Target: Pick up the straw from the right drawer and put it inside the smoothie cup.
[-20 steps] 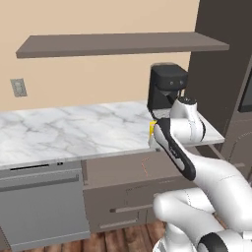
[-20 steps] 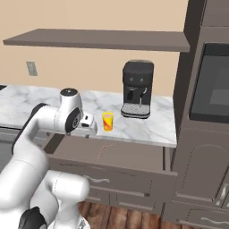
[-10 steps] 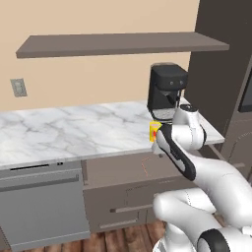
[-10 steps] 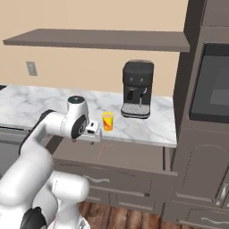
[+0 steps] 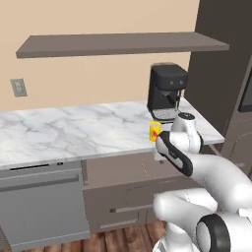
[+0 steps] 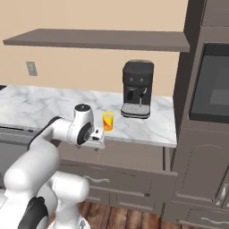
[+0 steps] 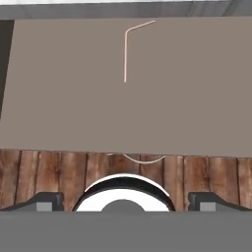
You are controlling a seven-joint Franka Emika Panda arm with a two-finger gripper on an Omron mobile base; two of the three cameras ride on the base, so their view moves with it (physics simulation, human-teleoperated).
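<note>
The right drawer (image 5: 118, 170) (image 6: 134, 154) stands pulled out below the marble counter. The thin pinkish-red straw (image 7: 125, 54) lies on the drawer floor (image 7: 197, 88), bent end toward the back; it also shows as a faint red line, the straw (image 5: 146, 166) (image 6: 99, 153). The yellow-orange smoothie cup (image 5: 155, 131) (image 6: 107, 121) stands upright near the counter's front edge, left of the coffee machine. My gripper (image 7: 125, 202) (image 6: 99, 140) hangs over the drawer's front part, pointing down, open and empty, well above and short of the straw.
A black coffee machine (image 5: 167, 96) (image 6: 137, 89) stands on the counter behind the cup. A silver-grey dishwasher front (image 5: 42, 206) is to the left. A tall oven cabinet (image 6: 208, 116) closes the right side. A shelf (image 5: 123, 44) hangs overhead.
The arm has swung forward and down, carrying the hand from counter height beside the cup to above the open drawer. Jaws stayed open; cup and straw did not move.
</note>
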